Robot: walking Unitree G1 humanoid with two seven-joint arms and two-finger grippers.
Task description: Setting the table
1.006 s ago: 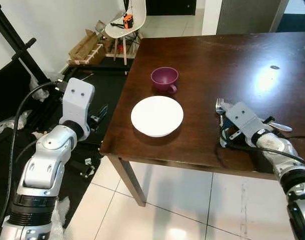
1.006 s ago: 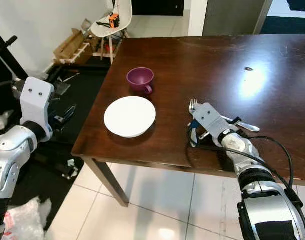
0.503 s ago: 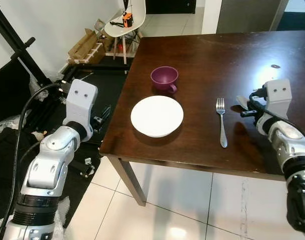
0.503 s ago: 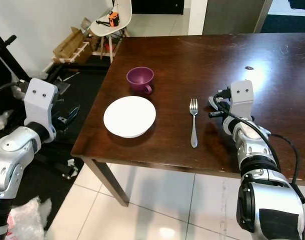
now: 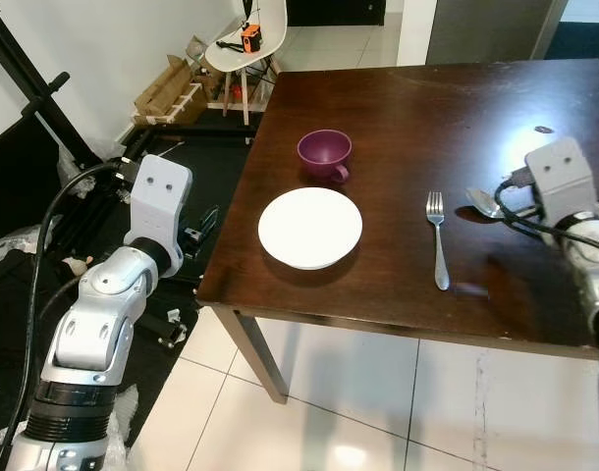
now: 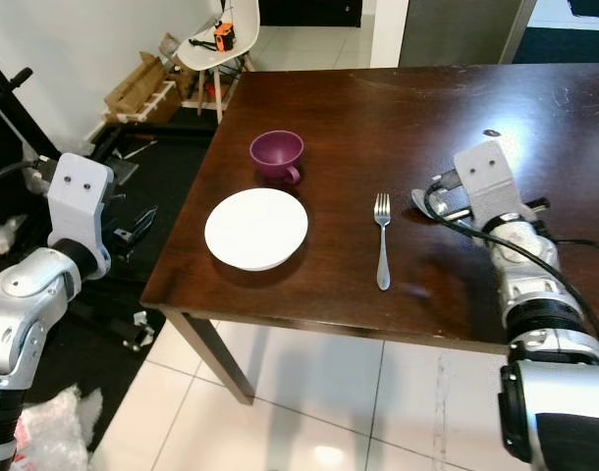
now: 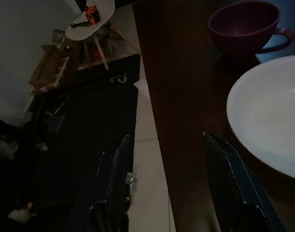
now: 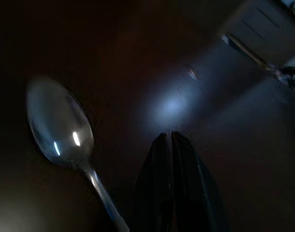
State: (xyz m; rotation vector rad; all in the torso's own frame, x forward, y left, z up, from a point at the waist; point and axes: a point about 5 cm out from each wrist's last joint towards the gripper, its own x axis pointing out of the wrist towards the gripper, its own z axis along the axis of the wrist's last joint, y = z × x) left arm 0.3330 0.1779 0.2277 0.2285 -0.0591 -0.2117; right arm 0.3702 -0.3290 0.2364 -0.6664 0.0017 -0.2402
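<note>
Dark brown wood, glossy enough to throw back the ceiling light, makes up the dining table. On it a white plate sits near the front edge with a purple cup just behind it. A fork lies to the plate's right, tines pointing away from the robot, well apart from the plate. Further right a spoon rests on the wood just beside the right gripper, whose two black fingers are pressed together and hold nothing (the spoon's handle runs alongside them, apart from them). The left gripper hangs off the table's left edge near the plate, fingers spread wide and empty. As I judge it, the setting is mostly laid: plate, cup and fork look placed. The spoon looks like the piece left to settle into its spot next to the fork.
</note>
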